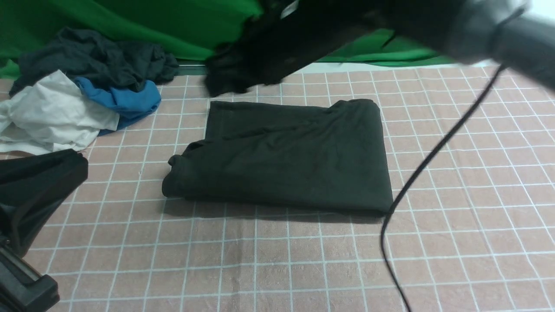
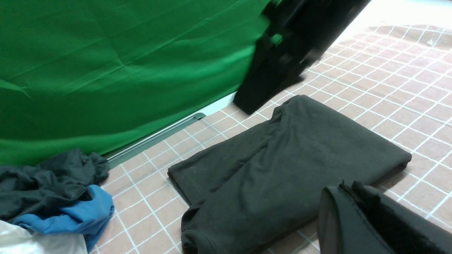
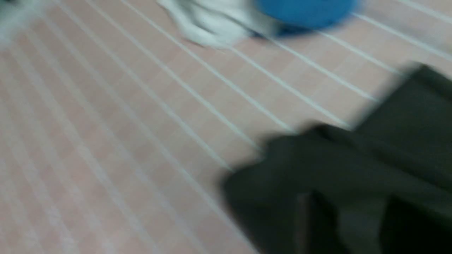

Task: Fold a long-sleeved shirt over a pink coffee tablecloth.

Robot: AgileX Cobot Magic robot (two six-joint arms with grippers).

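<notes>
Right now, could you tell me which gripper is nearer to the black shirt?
Right: the right gripper hovers over it; the left gripper hangs off to its left.

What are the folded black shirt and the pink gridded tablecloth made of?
The black shirt looks like matte, soft knit, perhaps cotton: it folds in thick, rounded creases. The pink tablecloth seems thin woven fabric, or possibly coated; faint wrinkles show.

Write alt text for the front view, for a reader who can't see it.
A folded black shirt lies on a pink tablecloth with a white grid, the right gripper blurred above its far edge. A garment heap sits to the left, before a green backdrop.
</notes>
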